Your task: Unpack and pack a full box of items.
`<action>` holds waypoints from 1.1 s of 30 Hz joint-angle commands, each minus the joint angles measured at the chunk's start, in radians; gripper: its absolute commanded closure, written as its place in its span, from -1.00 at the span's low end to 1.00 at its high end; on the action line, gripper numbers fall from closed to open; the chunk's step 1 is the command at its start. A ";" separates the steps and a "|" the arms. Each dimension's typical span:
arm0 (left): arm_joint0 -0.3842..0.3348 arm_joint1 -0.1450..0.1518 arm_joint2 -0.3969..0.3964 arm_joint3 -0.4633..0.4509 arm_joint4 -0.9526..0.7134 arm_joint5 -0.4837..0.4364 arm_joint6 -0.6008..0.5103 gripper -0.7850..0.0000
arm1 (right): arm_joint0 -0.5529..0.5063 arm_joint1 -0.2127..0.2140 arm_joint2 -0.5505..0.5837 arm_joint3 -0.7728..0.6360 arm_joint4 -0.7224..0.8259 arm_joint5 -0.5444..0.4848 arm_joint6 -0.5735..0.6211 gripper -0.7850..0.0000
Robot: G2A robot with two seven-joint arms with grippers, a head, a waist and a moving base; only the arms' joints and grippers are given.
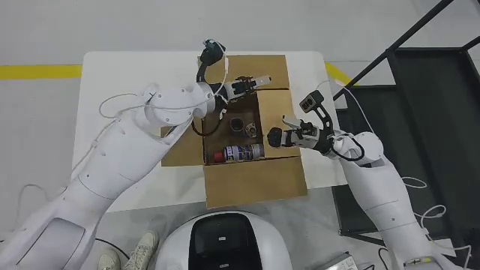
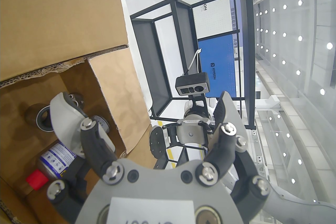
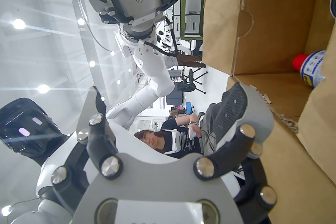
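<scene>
A can (image 1: pixel 241 152) lies in the box (image 1: pixel 255 181), which stands on the table (image 1: pixel 120 75).

The top camera looks straight down on the table (image 1: pixel 112 75) and the open box (image 1: pixel 255 184). Each wrist camera sits close behind its own gripper, the left gripper (image 2: pixel 141 104) and the right gripper (image 3: pixel 162 96). They face each other across the box. All three views share the can (image 1: pixel 240 152) inside.

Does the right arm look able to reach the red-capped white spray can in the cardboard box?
Probably yes: the open right gripper sits beside the brown cardboard box, flaps spread, and the red-capped white spray can lies uncovered.
</scene>
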 commanded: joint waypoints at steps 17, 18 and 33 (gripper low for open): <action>-0.077 -0.061 0.086 0.068 -0.056 -0.044 -0.100 -1.00 | -0.114 0.031 0.078 -0.092 -0.101 0.084 0.055 -1.00; -0.096 -0.073 0.101 0.082 -0.055 -0.052 -0.099 -1.00 | -0.128 0.034 0.092 -0.099 -0.087 0.085 0.065 -1.00; -0.155 -0.215 0.226 0.502 -0.147 -0.293 -0.104 -1.00 | -0.192 0.049 0.160 -0.126 0.039 0.077 0.167 -1.00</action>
